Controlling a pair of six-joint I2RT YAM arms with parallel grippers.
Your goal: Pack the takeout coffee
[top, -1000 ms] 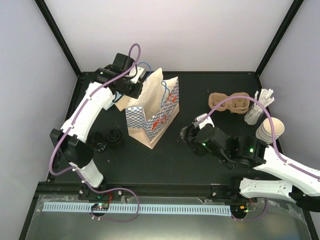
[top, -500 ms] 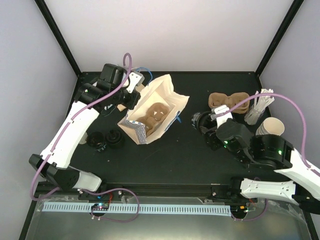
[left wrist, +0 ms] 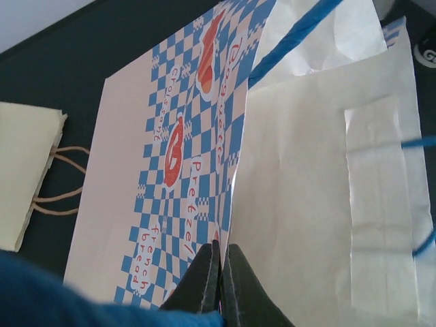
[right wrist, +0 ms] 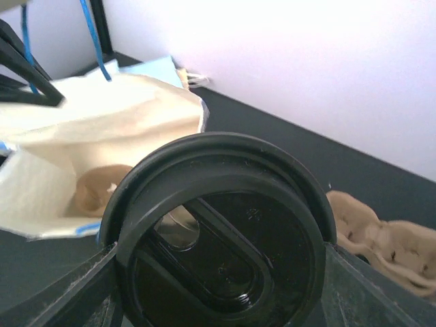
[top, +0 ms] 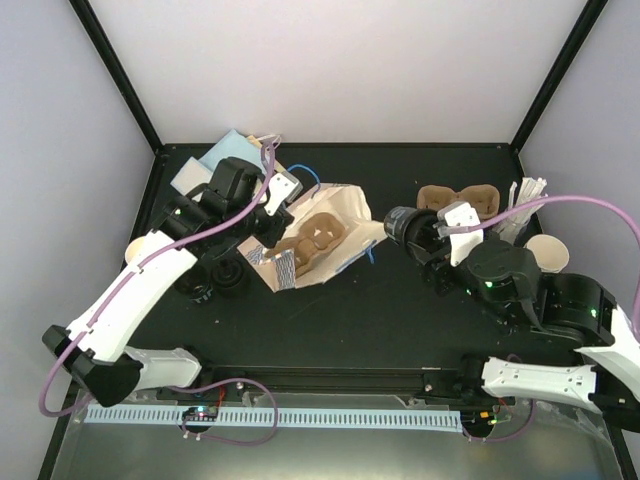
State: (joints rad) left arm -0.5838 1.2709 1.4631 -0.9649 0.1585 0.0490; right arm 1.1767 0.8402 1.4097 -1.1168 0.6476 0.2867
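The blue-checked paper bag (top: 330, 228) lies tipped over, its mouth open toward the right. A brown cup tray (top: 318, 232) shows inside it. My left gripper (top: 266, 226) is shut on the bag's edge; in the left wrist view the black fingers (left wrist: 204, 272) pinch the paper wall (left wrist: 306, 204). My right gripper (top: 412, 234) is shut on a coffee cup with a black lid (top: 399, 225) just right of the bag's mouth. That lid (right wrist: 225, 225) fills the right wrist view, in front of the bag (right wrist: 102, 129). A second tray (top: 458, 200) sits at the back right. Paper cups (top: 546, 252) are stacked at the right.
White stir sticks (top: 522, 205) stand in a holder beside the second tray. More coffee cups with black lids (top: 215, 278) stand under my left arm, with a tan cup (top: 140, 248) further left. Flat blue and cream bags (top: 225, 155) lie at the back left corner.
My left gripper has pulled the upright bag over, so its mouth now gapes to the right with the tray showing inside. My right gripper carried the coffee cup right and toward the back.
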